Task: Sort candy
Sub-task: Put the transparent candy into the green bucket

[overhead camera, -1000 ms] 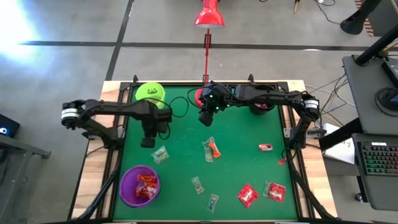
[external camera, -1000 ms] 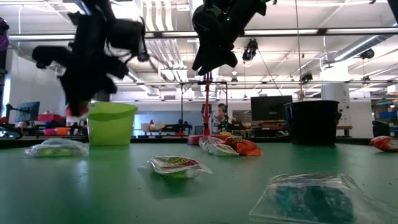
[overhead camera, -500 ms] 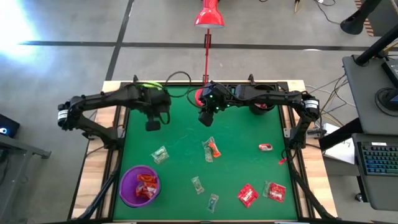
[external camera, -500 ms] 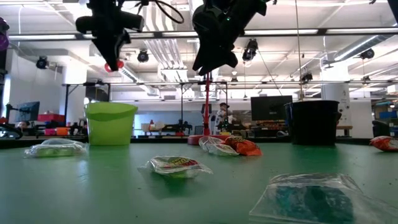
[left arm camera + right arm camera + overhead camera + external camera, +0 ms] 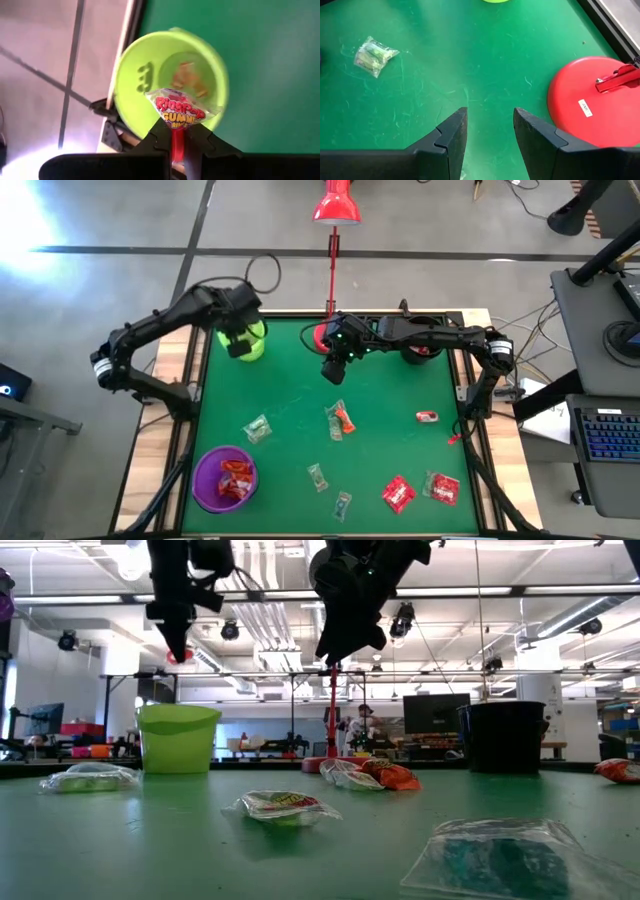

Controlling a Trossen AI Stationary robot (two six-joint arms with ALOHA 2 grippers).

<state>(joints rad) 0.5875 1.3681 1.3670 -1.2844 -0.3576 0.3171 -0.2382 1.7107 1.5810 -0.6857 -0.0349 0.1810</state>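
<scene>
My left gripper (image 5: pixel 238 346) hangs over the lime-green cup (image 5: pixel 248 333) at the table's far left, shut on a red-and-white candy (image 5: pixel 181 107). The low view shows that candy as a red speck (image 5: pixel 180 654) high above the cup (image 5: pixel 178 738). The cup's bottom (image 5: pixel 187 80) holds something pale. My right gripper (image 5: pixel 332 372) stands open in the air near the far middle, with only bare mat between its fingers (image 5: pixel 490 127). Several loose candies lie on the mat, among them a greenish one (image 5: pixel 257 429) and an orange one (image 5: pixel 340 419). My left gripper pinches one end of the candy's wrapper (image 5: pixel 175 132) between its two fingers. The fingers come from above, slanting steeply down. The rest of the wrapper sticks out past the fingertips, lifted clear and over the lime-green cup's mouth (image 5: pixel 150 75).
A purple cup (image 5: pixel 224 478) with red candy stands at the near left. A black cup (image 5: pixel 420 346) and the red lamp's base (image 5: pixel 320 334) are at the far edge. Red candies (image 5: pixel 398 493) lie at the near right. The mat's middle left holds a greenish candy.
My left gripper has risen and swung toward the table's far left corner, turning as it went. It has carried the candy from over the mat to above the lime-green cup and stayed shut on it.
</scene>
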